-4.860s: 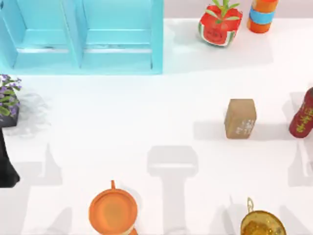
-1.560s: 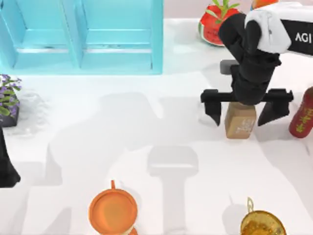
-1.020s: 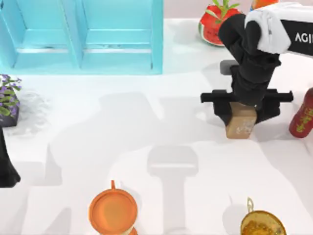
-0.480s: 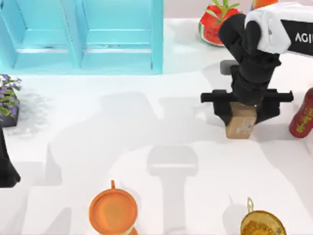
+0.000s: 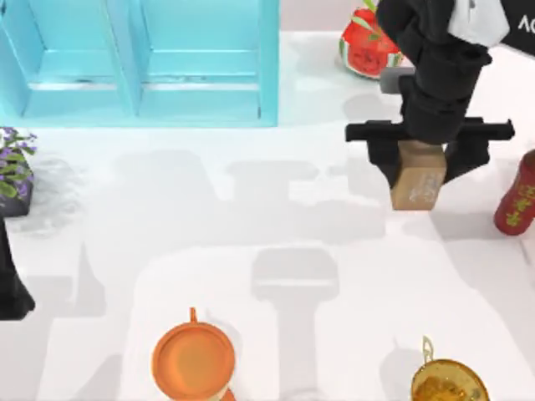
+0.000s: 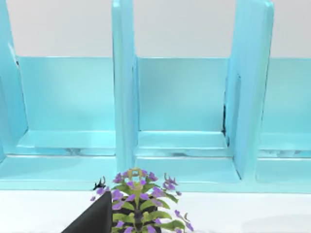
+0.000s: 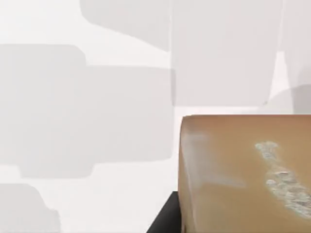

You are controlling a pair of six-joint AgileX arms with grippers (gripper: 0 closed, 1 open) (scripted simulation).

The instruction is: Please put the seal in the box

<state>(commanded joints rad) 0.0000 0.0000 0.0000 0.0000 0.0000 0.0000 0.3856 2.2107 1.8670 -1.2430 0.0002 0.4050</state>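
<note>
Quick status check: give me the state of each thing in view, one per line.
seal: clamped in the jaws, tilted slightly, lifted clear of the table
right gripper: shut on the seal, above the table's right side
left gripper: parked at the table's left edge
box: blue, open compartments, nothing inside them
red bottle: upright beside the seal
orange cup: upright at the near edge

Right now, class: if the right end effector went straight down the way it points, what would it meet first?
The bare white table. The right end effector, shut on the seal, points down, probably with nothing beneath the seal; its height is unclear.
</note>
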